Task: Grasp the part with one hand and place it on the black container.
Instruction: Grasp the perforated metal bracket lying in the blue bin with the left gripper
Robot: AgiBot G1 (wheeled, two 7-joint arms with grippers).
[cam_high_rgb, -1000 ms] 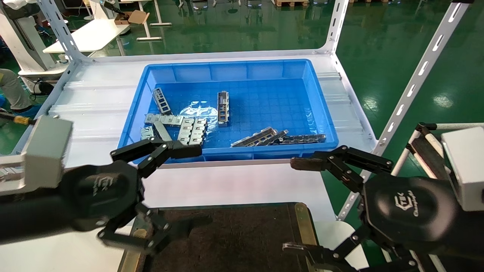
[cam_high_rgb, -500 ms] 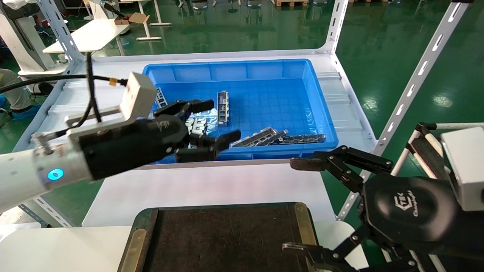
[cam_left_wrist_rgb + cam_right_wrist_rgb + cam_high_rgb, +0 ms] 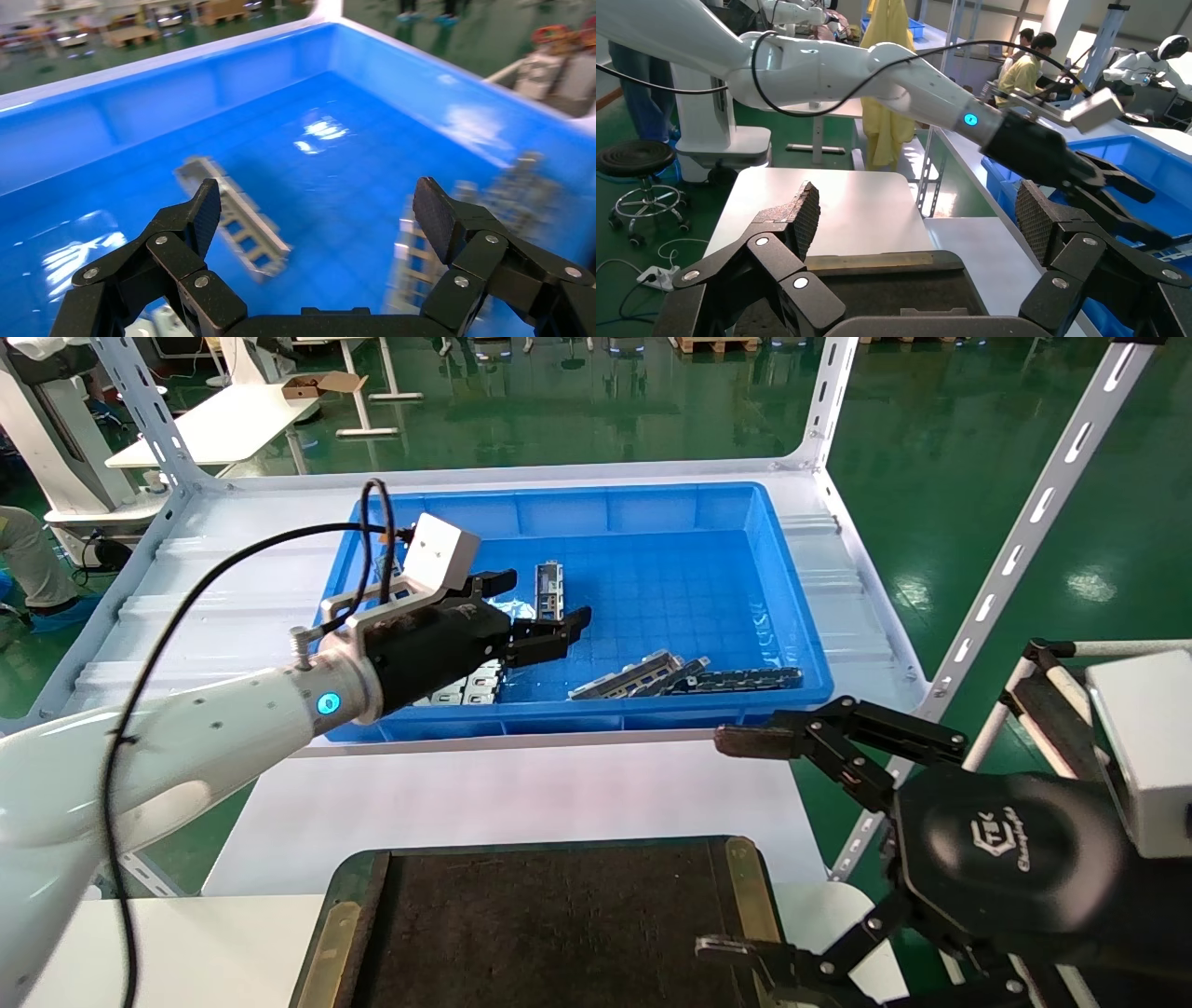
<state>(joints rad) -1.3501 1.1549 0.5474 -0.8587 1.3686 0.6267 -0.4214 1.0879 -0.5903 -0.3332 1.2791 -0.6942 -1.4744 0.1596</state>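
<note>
The part point(image 3: 549, 590), a narrow grey channel bracket with cutouts, lies on the floor of the blue bin point(image 3: 596, 719). My left gripper point(image 3: 538, 603) is open and empty, reaching into the bin, its fingers on either side of the part and above it. In the left wrist view the part point(image 3: 235, 210) lies below and ahead of the left gripper point(image 3: 318, 207), near one finger. The black container point(image 3: 559, 933) sits at the near edge and also shows in the right wrist view point(image 3: 877, 295). My right gripper point(image 3: 736, 845) is open and parked over its right edge.
Light silver slotted plates point(image 3: 470, 680) lie under my left wrist. Darker long strips point(image 3: 736, 679) and more brackets point(image 3: 629, 675) lie near the bin's front wall. White slotted shelf posts point(image 3: 1024, 533) stand at the right. A white table point(image 3: 559, 794) lies between bin and container.
My left arm has moved down from beside the black container and forward into the blue bin, with its gripper open throughout. The right arm has not moved.
</note>
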